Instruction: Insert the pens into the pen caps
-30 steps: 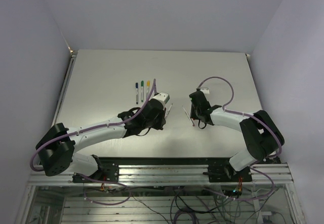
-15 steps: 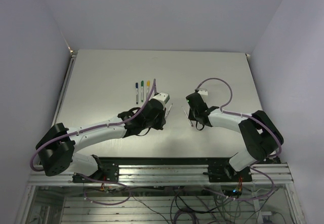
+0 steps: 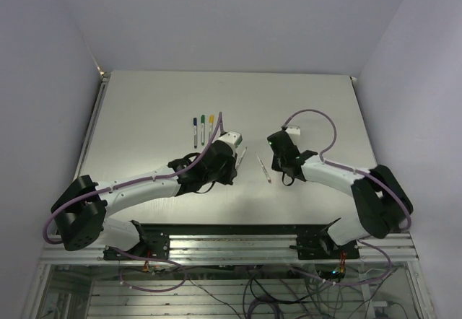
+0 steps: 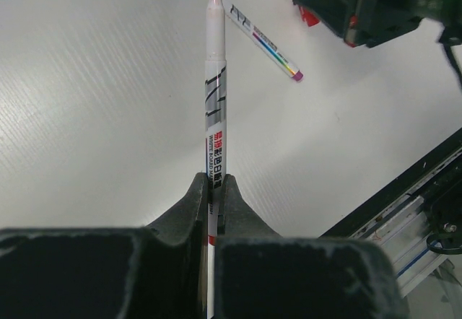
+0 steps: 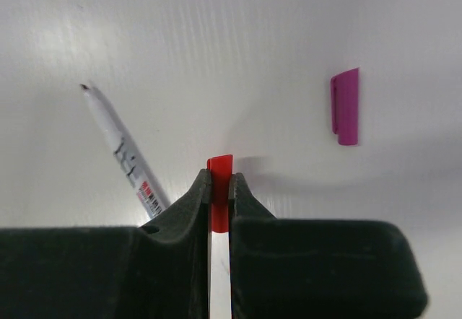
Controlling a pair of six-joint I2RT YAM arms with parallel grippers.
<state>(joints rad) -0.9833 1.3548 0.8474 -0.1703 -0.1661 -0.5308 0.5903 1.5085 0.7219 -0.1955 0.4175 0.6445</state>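
Gripping a whiteboard marker pen [image 4: 214,102] by its back end, the left tool [image 4: 214,185] has both fingers squeezed together on the barrel. The pen juts straight out ahead of it, dark red tip leading. Over on the other side, the right tool [image 5: 220,183] is pinched tight on a red cap [image 5: 220,169], whose end pokes out just past the fingertips. From above, the two tools face each other near the middle of the desk [image 3: 303,102], close together but apart. Between them a loose pen [image 3: 265,167] lies flat on the surface, its magenta tip toward the near edge. It passes just beside the held pen's tip, though I cannot tell whether they touch. A magenta cap [image 5: 345,107] lies flat to the right of the red cap, well apart from it. Room to move looks good: both tools sit well in from the left, right and far edges, with a broad stretch of desk beyond them. The tight side is the near edge, where a metal rail [image 4: 411,218] runs close behind the left tool. Beyond the left tool, three capped pens [image 3: 203,125] lie side by side in blue, green and yellow, apart from both tools.
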